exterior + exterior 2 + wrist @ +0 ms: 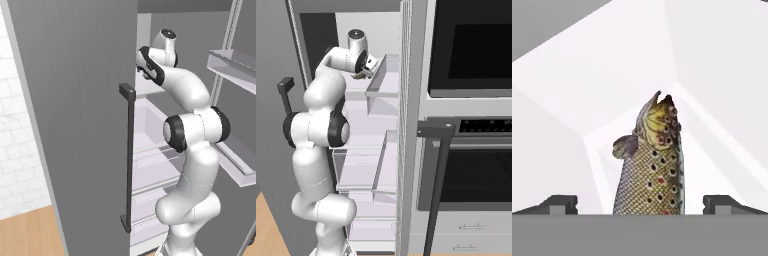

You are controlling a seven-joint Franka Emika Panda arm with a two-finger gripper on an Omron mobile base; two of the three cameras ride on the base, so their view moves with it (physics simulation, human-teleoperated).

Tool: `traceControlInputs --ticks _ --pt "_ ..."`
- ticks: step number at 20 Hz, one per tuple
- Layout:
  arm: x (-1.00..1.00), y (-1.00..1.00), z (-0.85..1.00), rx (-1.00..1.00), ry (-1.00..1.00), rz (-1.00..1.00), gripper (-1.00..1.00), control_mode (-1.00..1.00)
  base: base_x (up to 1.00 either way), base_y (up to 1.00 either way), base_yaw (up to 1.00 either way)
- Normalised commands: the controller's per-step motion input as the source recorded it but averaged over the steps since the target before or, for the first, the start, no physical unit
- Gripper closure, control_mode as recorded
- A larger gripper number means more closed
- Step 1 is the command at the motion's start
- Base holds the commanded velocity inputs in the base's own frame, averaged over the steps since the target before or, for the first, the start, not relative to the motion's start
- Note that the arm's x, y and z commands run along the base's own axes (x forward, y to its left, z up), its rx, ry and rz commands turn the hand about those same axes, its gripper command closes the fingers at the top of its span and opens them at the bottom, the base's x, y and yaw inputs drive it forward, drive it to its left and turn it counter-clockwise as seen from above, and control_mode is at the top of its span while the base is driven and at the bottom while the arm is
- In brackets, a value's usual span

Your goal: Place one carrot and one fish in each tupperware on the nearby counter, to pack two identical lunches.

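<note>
A spotted, yellow-brown fish (652, 165) lies on a white fridge shelf in the hand view, its head pointing away from the camera. My gripper (641, 205) is open, with one dark fingertip (559, 204) on each side of the fish and wide gaps between them and its body. In the right base view the gripper (367, 70) reaches into the upper part of the open fridge, with a bit of the fish (360, 75) under it. The left base view has the hand (144, 67) partly behind the door edge. The carrot, the tupperware and the counter are out of view.
The grey fridge door (75, 125) with its dark vertical handle (129, 155) stands open on the left. The other door's bins (383, 75) hang close to the right of the hand. White shelves and drawers (361, 170) lie below. A wall oven (471, 50) stands further right.
</note>
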Motion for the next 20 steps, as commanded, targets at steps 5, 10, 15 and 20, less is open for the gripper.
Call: traceControlInputs --ticks 5,10,15,20 --pt "0.43 0.01 -0.22 -0.01 0.1 0.0 -1.0 -1.0 0.0 0.0 0.0" --pt "0.0 0.13 -0.56 -0.1 0.14 0.0 1.0 -1.0 0.0 0.0 0.0" --pt "-0.19 -0.03 -0.52 -0.05 0.18 0.0 1.0 -1.0 0.0 0.0 0.0" --pt "-0.83 -0.13 -0.35 -0.01 0.12 -0.03 1.0 -1.0 0.0 0.0 0.0"
